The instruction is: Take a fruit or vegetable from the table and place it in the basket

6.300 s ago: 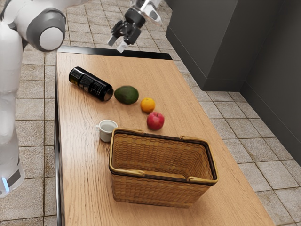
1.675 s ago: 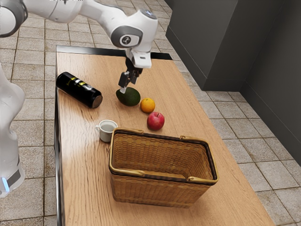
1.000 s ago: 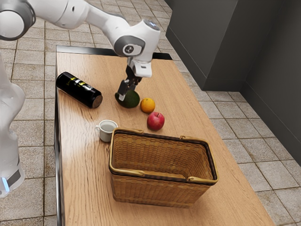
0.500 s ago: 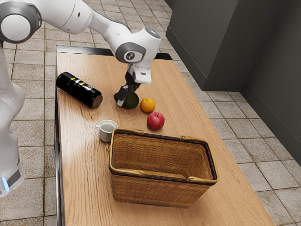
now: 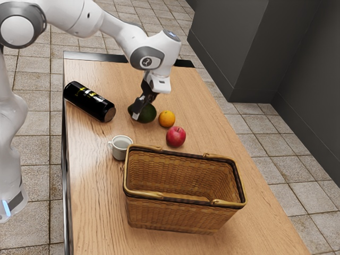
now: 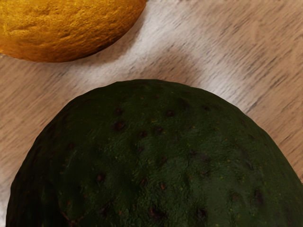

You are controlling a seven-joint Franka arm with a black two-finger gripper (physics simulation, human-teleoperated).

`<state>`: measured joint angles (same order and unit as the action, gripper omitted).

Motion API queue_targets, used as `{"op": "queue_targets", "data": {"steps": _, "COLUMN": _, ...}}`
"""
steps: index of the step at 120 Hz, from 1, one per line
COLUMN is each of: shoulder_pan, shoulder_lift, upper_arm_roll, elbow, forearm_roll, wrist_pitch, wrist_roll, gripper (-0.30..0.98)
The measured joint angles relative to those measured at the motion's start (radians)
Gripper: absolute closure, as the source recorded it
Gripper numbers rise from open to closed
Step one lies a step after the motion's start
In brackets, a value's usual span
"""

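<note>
Basket point(image 5: 175, 215): stood upright on the bench point(image 5: 95, 180).
Cup point(image 5: 120, 150): was upright, near the basket.
Apple point(image 5: 176, 137): lay near the basket's far rim.
Orange point(image 5: 167, 119): was near the apple.
Avocado point(image 5: 150, 113): lay on the bench, under the gripper point(image 5: 137, 115).
Gripper state: I could not tell, spread or pinching.
Bottle point(image 5: 87, 101): lay on its side.

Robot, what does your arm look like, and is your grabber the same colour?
My arm is smooth and white, with rounded joints ringed in grey and a small dark mark. A thin blue strip shines low down. My gripper is black, with a pale bit at its end.
</note>
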<state>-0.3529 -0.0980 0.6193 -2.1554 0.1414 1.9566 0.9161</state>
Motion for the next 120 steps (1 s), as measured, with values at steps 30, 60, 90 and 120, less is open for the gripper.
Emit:
{"op": "queue_targets", "data": {"steps": 30, "shoulder_pan": 0.010, "shoulder_lift": -0.084, "upper_arm_roll": -0.015, "elbow": 0.149, "forearm_roll": 0.010, "wrist_pitch": -0.084, "wrist_roll": -0.011, "gripper": 0.34}}
{"op": "queue_targets", "data": {"steps": 60, "shoulder_pan": 0.003, "shoulder_lift": -0.212, "upper_arm_roll": -0.273, "elbow": 0.426, "forearm_roll": 0.004, "wrist_pitch": -0.314, "wrist_roll": -0.020, "gripper": 0.30}}
{"op": "queue_targets", "data": {"steps": 90, "shoulder_pan": -0.237, "shoulder_lift": -0.221, "upper_arm_roll": -0.409, "elbow": 0.426, "forearm_roll": -0.023, "wrist_pitch": -0.431, "wrist_roll": -0.064, "gripper": 0.30}}
{"op": "queue_targets", "data": {"steps": 120, "shoulder_pan": -0.394, "shoulder_lift": -0.146, "upper_arm_roll": -0.410, "elbow": 0.425, "forearm_roll": -0.026, "wrist_pitch": -0.459, "wrist_roll": -0.125, "gripper": 0.34}}
